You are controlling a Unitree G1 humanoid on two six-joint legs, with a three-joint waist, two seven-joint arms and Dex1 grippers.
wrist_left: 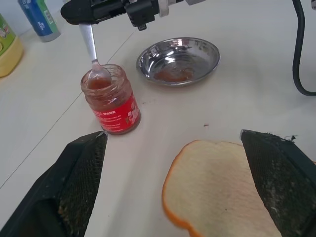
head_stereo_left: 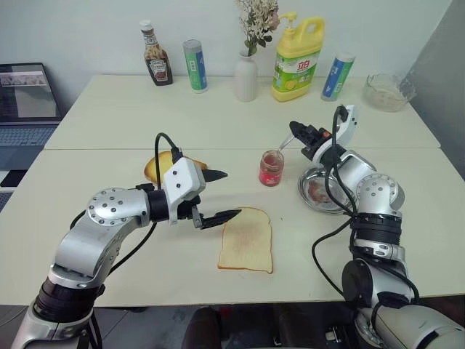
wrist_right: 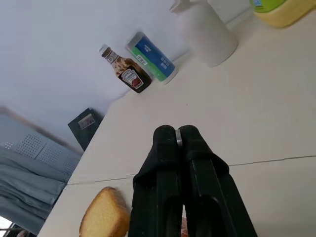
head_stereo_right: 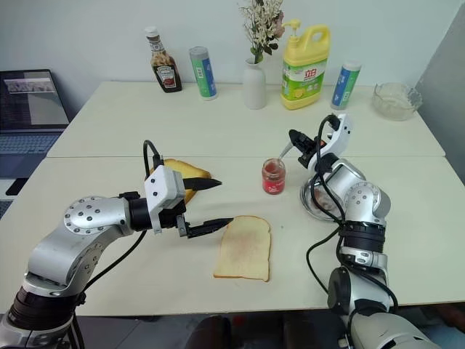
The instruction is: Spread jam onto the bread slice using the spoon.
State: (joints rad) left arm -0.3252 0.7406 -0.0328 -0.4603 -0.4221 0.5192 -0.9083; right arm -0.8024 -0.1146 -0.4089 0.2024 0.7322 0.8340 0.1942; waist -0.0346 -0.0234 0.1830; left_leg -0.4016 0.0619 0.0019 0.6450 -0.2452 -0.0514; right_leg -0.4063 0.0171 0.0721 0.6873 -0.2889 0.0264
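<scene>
Bread slice [head_stereo_left: 246,239]: pale square with a thin tan crust and a faint pinkish tint in the middle, lying flat at the near edge of the table [head_stereo_left: 109,123].
Left gripper [head_stereo_left: 220,195]: fingers spread wide, holding nothing, hovering just beside the bread's left edge.
Right gripper [head_stereo_left: 296,131]: fingers pressed together on the handle of the spoon [wrist_left: 94,54], held above the jar.
Spoon: slim and silver, slanting down, its bowl at the mouth of the jam jar.
Jam [wrist_left: 109,98]: reddish, in a small clear jar with a red label, standing upright between bread and steel dish.
Steel dish [wrist_left: 178,60]: round and shallow, a reddish smear on its bottom, just right of the jar.
Toasted slice [head_stereo_right: 182,177]: golden, behind the left gripper.
</scene>
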